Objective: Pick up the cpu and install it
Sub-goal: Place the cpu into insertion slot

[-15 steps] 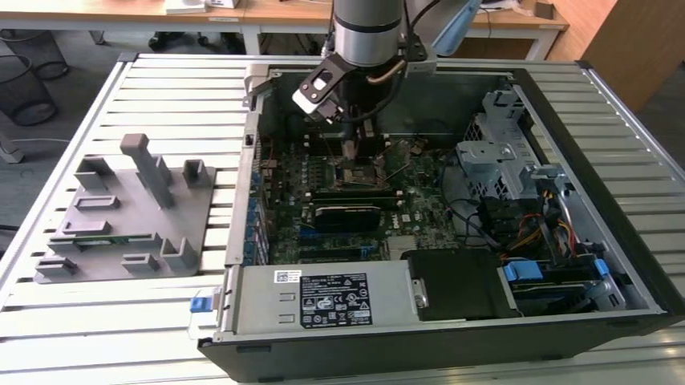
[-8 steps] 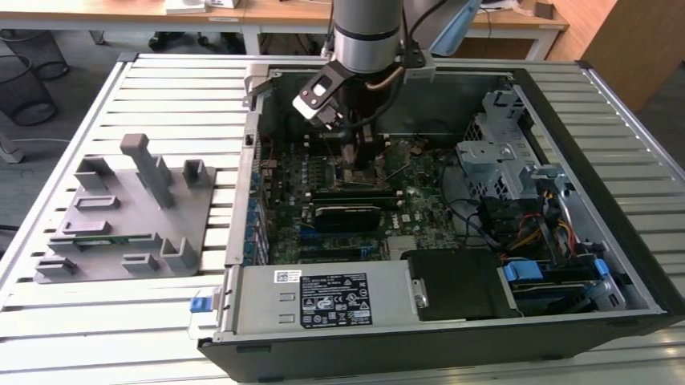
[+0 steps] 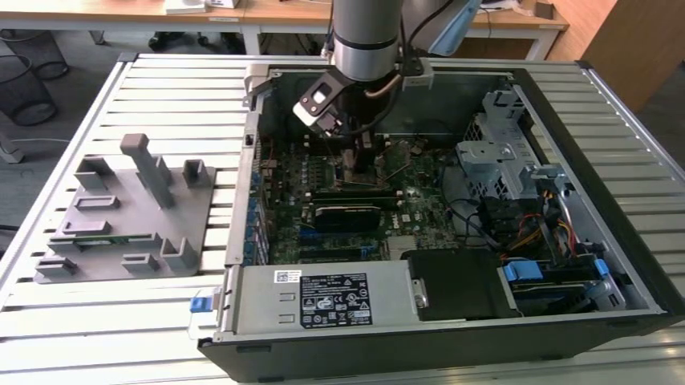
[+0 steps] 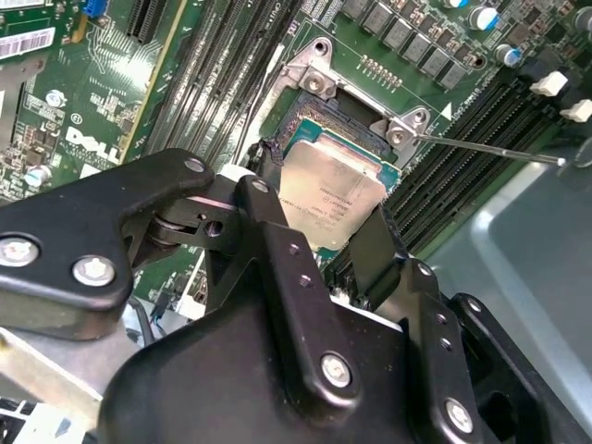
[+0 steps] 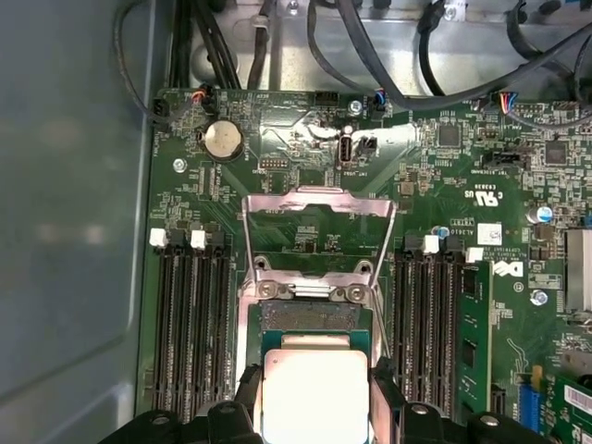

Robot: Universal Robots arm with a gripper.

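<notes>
I'm looking across a pale slatted tabletop (image 3: 172,88) in even, soft light. Past its far edge stand light wooden desks (image 3: 278,12) on white legs. At the exterior view's left, two black wire bins (image 3: 22,96) sit on the grey floor (image 3: 80,80) (a pale cable (image 3: 38,143) trails just beside them). A wooden panel (image 3: 631,40) rises at the far right.

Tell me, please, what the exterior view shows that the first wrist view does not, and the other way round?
The exterior view adds the whole open computer case, the grey fixture beside it on the slatted table, at that view's left, and the arm that reaches into the case. The first wrist view adds the round coin battery, the opened metal socket frame and the cpu held in the pincer over the socket. Both share the green motherboard.
</notes>
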